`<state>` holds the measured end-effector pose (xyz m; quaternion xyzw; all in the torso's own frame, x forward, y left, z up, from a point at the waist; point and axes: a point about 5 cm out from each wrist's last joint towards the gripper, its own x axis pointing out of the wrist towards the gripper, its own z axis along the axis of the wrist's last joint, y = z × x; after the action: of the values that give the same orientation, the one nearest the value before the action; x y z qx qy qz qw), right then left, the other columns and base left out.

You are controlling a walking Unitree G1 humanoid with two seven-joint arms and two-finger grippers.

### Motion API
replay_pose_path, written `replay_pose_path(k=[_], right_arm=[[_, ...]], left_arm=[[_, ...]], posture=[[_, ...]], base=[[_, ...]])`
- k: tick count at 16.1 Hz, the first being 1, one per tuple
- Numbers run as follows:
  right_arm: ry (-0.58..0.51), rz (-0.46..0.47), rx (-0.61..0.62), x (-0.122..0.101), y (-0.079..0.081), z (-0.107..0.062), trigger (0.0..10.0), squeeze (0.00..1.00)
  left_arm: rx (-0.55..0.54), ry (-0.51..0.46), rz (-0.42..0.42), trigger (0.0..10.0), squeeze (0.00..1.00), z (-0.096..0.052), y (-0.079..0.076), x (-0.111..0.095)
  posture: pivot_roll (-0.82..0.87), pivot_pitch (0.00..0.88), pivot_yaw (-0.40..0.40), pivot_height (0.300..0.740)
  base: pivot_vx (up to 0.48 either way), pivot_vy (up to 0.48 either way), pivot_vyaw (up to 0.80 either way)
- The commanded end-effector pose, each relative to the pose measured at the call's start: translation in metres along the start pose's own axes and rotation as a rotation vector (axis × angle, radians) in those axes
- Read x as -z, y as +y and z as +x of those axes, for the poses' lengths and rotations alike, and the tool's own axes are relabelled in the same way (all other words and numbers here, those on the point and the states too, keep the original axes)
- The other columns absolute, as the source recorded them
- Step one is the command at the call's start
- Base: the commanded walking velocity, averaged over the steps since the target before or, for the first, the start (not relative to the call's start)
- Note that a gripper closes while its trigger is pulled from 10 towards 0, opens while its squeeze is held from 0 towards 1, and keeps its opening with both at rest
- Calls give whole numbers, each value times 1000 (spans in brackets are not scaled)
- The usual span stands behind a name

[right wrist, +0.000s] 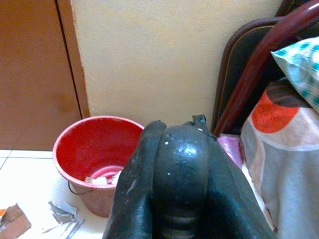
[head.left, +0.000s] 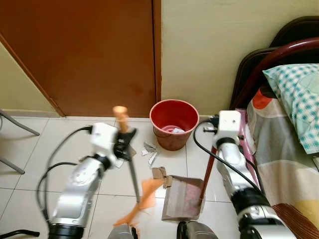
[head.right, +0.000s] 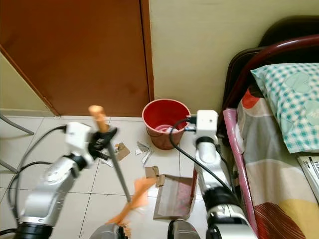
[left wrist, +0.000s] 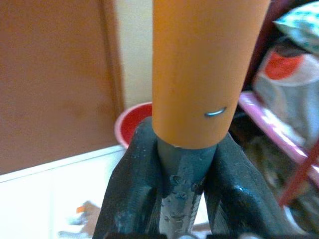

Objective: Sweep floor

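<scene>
My left gripper (head.left: 124,142) is shut on the grey shaft of a broom (head.left: 133,174) just below its orange cap (left wrist: 199,64). The blurred orange broom head (head.left: 143,195) hangs low over the tiles beside a brown dustpan (head.left: 182,196). The dustpan's red pole (head.left: 207,174) rises to my right gripper (head.left: 213,130), which is shut on the pole's black top end (right wrist: 182,169). Paper and cardboard scraps (head.left: 149,151) lie on the floor between the broom and a red bucket (head.left: 174,122). One cardboard piece (head.left: 159,173) sits at the dustpan's edge.
The bucket stands against the cream wall next to a brown door (head.left: 84,55). A bed (head.left: 289,164) with a checked pillow (head.left: 299,94) and a dark curved frame hems in the right side. Grey chair legs (head.left: 15,129) show at far left. White tiles spread to the left.
</scene>
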<state>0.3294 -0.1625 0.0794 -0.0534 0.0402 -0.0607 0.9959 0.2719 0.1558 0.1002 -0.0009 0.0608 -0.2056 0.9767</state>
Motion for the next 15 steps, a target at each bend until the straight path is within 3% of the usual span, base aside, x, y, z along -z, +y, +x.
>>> replay_pose_path(k=[1, 3, 9, 11, 15], right_arm=[[-19, 1, -9, -3, -1, -1, 10000, 0], [-9, -1, -18, -2, -1, 0, 10000, 0], [10, -17, -57, 0, 4, 1, 10000, 0], [11, -15, -57, 0, 3, 0, 10000, 0], [17, -10, -62, 1, 3, 0, 10000, 0]], left_arm=[[-93, 18, 20, 10000, 0, -4, 14, 7], [-135, 14, 39, 10000, 0, -3, 18, 9], [-214, -51, 220, 10000, 0, 3, 27, -3], [-196, -76, 363, 10000, 0, 3, 28, -7], [-181, -107, 421, 10000, 0, 4, 27, -11]], posture=[[29, 103, 2, 740], [28, 95, -2, 740], [18, 92, -3, 740], [15, 95, -2, 740], [17, 104, -3, 740]], base=[[0, 0, 0], [0, 0, 0], [0, 0, 0], [0, 0, 0], [0, 0, 0]])
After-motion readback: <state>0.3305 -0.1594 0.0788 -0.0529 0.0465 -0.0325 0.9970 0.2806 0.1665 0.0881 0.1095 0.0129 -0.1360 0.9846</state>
